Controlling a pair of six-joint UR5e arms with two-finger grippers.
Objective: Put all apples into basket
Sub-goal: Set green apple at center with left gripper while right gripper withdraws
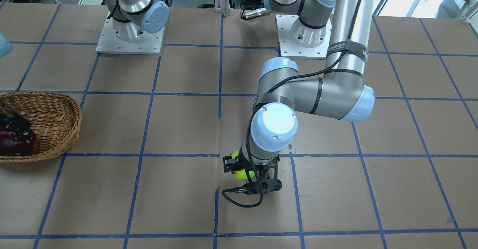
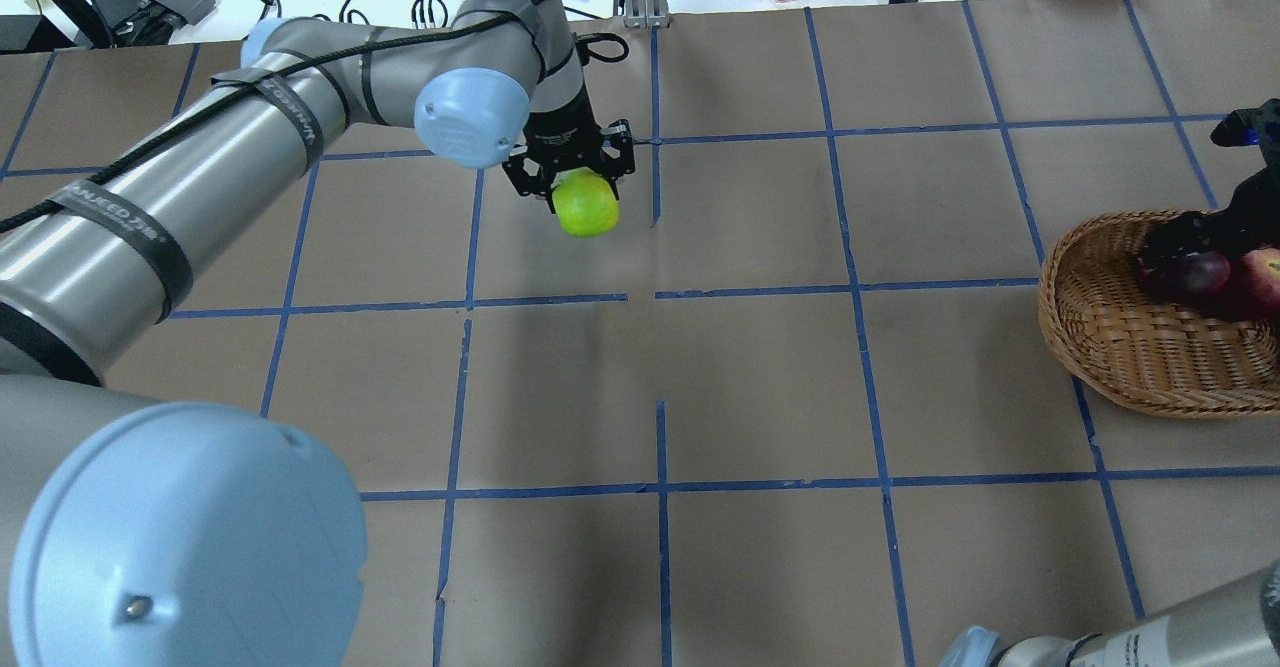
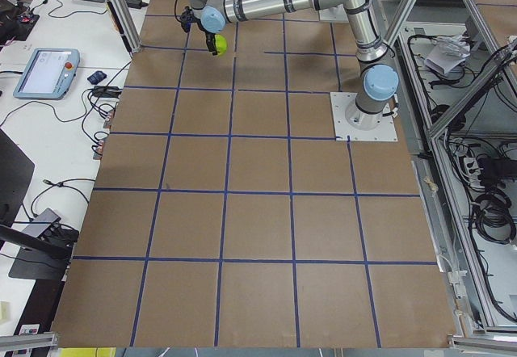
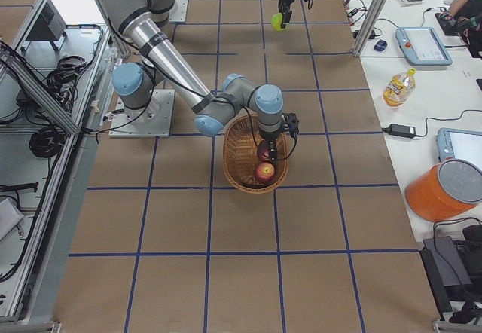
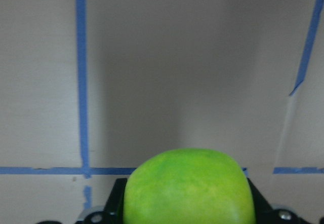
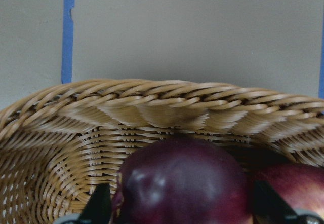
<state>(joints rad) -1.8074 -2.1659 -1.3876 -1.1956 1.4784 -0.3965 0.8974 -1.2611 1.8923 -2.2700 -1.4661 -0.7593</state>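
Carry the yellow-green apple, hanging clear of the table near its middle, level across to the basket well apart from it. Lower inside the rim beside the maroon apple and red apple lying there, probably best once that end is free. Left gripper jaws clamped on the green apple; right gripper down in the basket, jaws straddling the maroon apple, cannot tell whether pressing or loose.

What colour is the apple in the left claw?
The apple is bright yellow-green, clearest in the left wrist view.
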